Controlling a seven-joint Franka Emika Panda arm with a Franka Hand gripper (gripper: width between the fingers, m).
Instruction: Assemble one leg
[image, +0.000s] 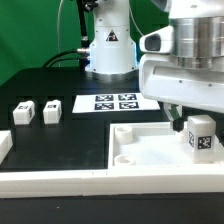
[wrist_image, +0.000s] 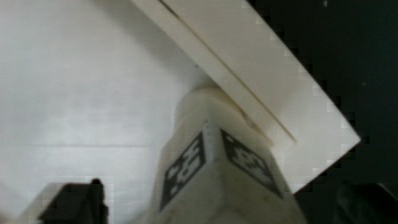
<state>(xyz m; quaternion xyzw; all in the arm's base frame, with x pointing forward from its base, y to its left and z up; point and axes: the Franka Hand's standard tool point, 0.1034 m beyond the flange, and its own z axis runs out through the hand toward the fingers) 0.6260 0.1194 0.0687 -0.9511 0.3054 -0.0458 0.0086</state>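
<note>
Leg (image: 201, 138): we see it upright beneath the pincer (image: 188, 118), over the white panel (image: 140, 152).
Pincer state: we see it fully open.

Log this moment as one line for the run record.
phase: leg insertion | gripper: fully open | position: leg over white panel, exterior view's right | two spare legs: on table, untouched

**One leg upright over the panel, two loose on the table**

The leg (image: 201, 137) (wrist_image: 221, 170) is a white cuboid block, standing upright, its black-and-white tags facing outward, at the exterior view's right, at a corner of the white panel (image: 140, 150) (wrist_image: 89, 90). Two more legs (image: 23, 113) (image: 52, 111) lie side by side, slightly apart, on the dark table at the exterior view's left.
</note>
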